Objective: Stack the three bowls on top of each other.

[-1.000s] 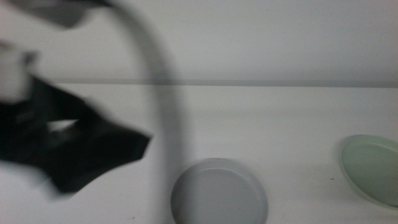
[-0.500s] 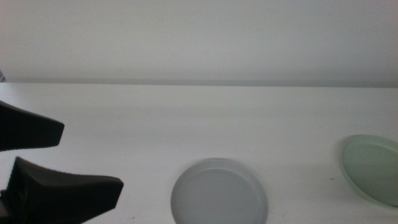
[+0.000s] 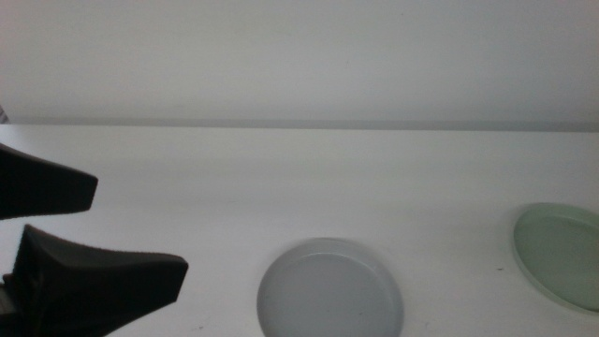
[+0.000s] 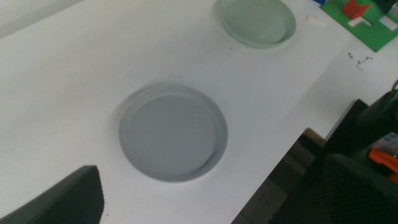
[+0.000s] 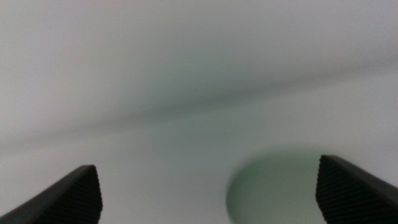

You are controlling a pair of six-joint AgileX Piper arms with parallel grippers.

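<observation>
Left gripper (image 3: pixel 94 239) dropped lower-left – two bowls visible: grey bowl (image 3: pixel 329 290), green bowl (image 3: pixel 560 253).

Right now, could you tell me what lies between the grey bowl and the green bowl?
Nothing: bare table separates the grey bowl from the green bowl, shown in middle and left wrist views.

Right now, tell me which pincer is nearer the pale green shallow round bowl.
Right. The right pincer hangs open just short of the pale green shallow round bowl, which shows between its jaws. The left pincer, open, is across the table beyond the grey shallow bowl.
</observation>
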